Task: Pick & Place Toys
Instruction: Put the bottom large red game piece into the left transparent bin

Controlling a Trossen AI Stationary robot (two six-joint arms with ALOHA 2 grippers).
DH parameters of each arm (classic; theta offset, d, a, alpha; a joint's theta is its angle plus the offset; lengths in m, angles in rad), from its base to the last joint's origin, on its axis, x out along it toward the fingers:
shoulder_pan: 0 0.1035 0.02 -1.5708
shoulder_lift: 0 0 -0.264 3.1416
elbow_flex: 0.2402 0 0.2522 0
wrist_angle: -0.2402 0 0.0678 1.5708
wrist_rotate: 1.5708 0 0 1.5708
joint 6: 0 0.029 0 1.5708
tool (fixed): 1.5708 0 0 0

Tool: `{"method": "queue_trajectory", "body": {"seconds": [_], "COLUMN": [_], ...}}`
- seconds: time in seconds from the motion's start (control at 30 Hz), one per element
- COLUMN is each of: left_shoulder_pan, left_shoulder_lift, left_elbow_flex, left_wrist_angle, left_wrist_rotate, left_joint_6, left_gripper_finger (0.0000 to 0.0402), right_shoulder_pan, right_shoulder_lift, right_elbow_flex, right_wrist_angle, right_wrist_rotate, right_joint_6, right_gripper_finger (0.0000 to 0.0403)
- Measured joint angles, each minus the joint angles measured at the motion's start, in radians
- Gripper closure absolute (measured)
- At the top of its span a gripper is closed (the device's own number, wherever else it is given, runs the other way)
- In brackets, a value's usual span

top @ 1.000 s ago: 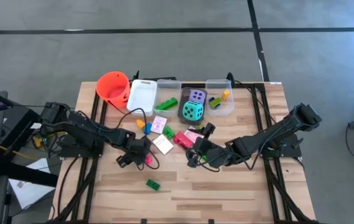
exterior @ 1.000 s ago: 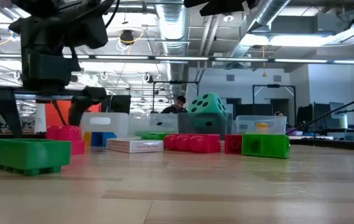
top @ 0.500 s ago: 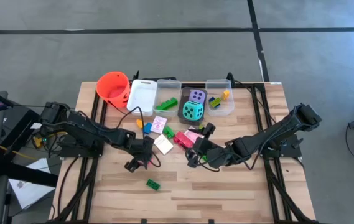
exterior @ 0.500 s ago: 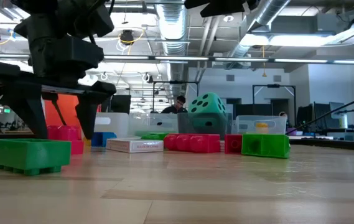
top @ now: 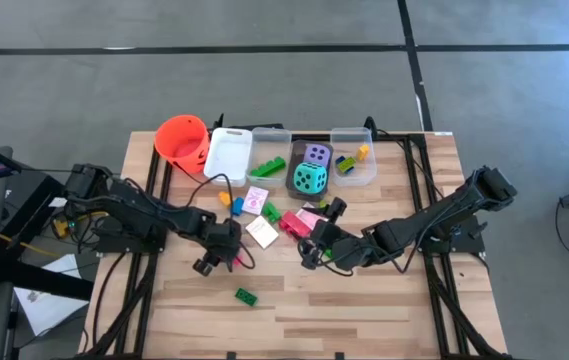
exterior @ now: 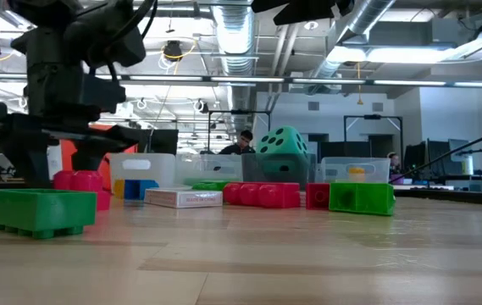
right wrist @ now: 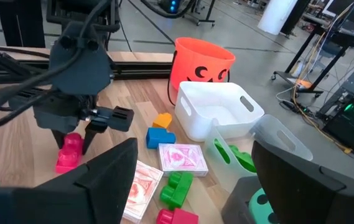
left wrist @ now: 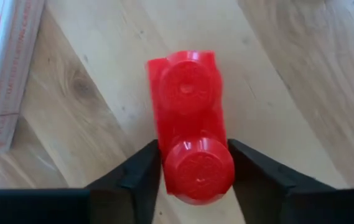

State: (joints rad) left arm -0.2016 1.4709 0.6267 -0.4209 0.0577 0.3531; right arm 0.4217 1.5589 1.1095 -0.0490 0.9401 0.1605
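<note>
A red brick (left wrist: 189, 124) with two studs lies flat on the wooden table (top: 364, 300), left of centre. My left gripper (left wrist: 195, 171) points down over it, its fingers closed against the brick's sides; the right wrist view shows it too (right wrist: 71, 143). My right gripper (top: 311, 255) hovers open above the table's middle, holding nothing. Other toys lie loose: a green brick (top: 245, 295) toward the near edge, pink-white cards (top: 261, 232), red bricks (top: 291, 222), and a teal die (top: 310, 179) with a purple die (top: 316, 154) in a bin. My left gripper pinches the red brick between its two fingers, on the two long sides beside one end stud (left wrist: 198, 165). The fingers come from above, pointing steeply down, and lie across the brick. The brick rests flat on the table, studs up.
An orange bucket (top: 183, 140), a white bin (top: 228, 154) and clear bins (top: 270, 160) (top: 352, 155) line the far edge. Yellow and blue bricks (top: 231, 203) and a green one (top: 271, 211) lie between them and the arms. The near half of the table has free room.
My left gripper has rolled about its own axis and shifted a little sideways over the red brick. Its fingers, spread wide astride the brick half a second ago, have closed in on the brick's sides. The brick stays on the table.
</note>
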Motion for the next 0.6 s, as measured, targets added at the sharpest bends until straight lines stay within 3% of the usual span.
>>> {"method": "queue_trajectory", "body": {"seconds": [0.1,0.4,0.6], "left_shoulder_pan": [0.000,0.003,-0.001], "left_shoulder_lift": [-0.003,-0.051,-0.098], "left_elbow_flex": [-0.010,-0.017,-0.015], "left_wrist_angle": [0.006,0.185,0.538], "left_wrist_rotate": [-0.001,-0.085,-0.310], "left_joint_6": [-0.017,-0.209,-0.287], "left_gripper_finger": [0.0273,0.0272,0.0273], "right_shoulder_pan": [0.000,0.000,-0.008], "right_shoulder_lift": [0.000,0.000,0.000], "right_elbow_flex": [0.000,0.000,0.000], "right_wrist_angle": [0.000,0.001,0.000], "right_wrist_rotate": [0.000,0.000,0.000], "right_joint_6": [0.001,0.011,0.024], "right_gripper_finger": [0.0092,0.0092,0.0092]}}
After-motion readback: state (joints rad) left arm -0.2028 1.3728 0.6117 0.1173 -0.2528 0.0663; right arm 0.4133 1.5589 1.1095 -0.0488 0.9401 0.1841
